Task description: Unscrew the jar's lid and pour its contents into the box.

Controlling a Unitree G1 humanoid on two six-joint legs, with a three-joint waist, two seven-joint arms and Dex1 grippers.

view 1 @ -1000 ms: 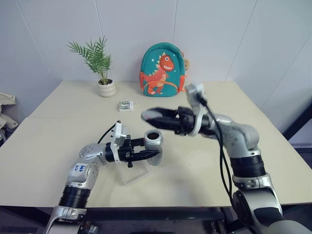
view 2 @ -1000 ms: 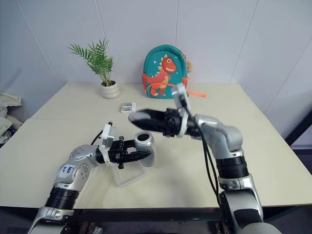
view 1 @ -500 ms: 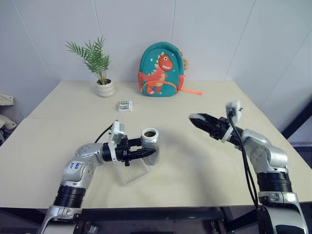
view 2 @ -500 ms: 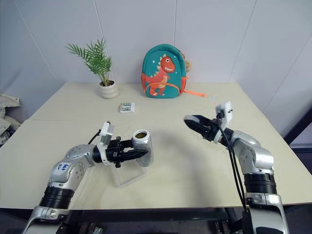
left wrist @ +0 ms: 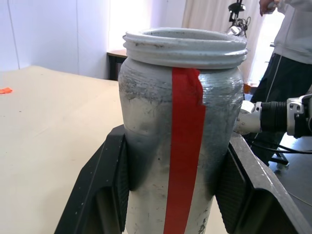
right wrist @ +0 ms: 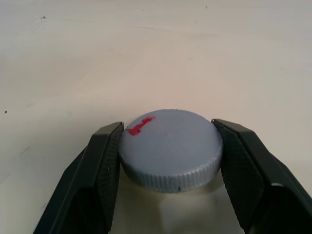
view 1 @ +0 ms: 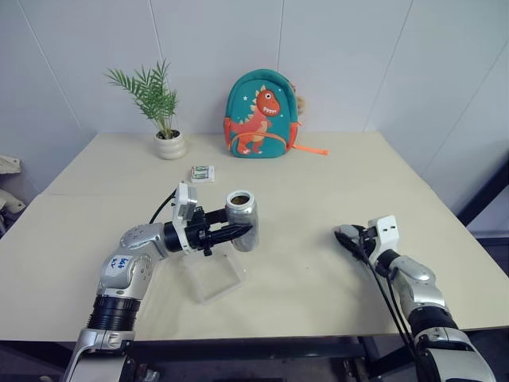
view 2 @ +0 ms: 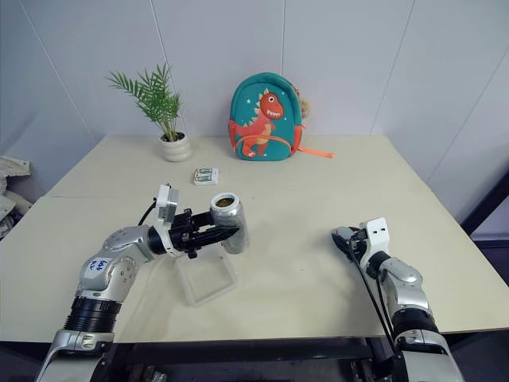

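My left gripper [view 1: 238, 231] is shut on the jar [view 1: 242, 224], a silvery-grey cylinder with a red stripe [left wrist: 184, 146], and holds it upright above the far side of the box [view 1: 213, 277]. The jar's mouth is uncovered, and the contents [view 1: 239, 197] show as a brown patch inside. The box is a shallow clear tray lying on the table. Far to the right, my right gripper [view 1: 347, 236] sits low over the table, shut on the lid [right wrist: 170, 146], a round pale grey cap with a red mark. Its fingers [right wrist: 102, 165] press on either side of the cap.
At the back of the beige table [view 1: 318, 183] stand a potted plant [view 1: 170, 145], a teal dinosaur backpack [view 1: 262, 115] and a small white-and-green packet [view 1: 202, 172]. A person [left wrist: 292, 34] stands beyond the table in the left wrist view.
My right gripper has swung from just above the jar out to the right and down to the table, carrying the lid. The left gripper has raised the jar a little.
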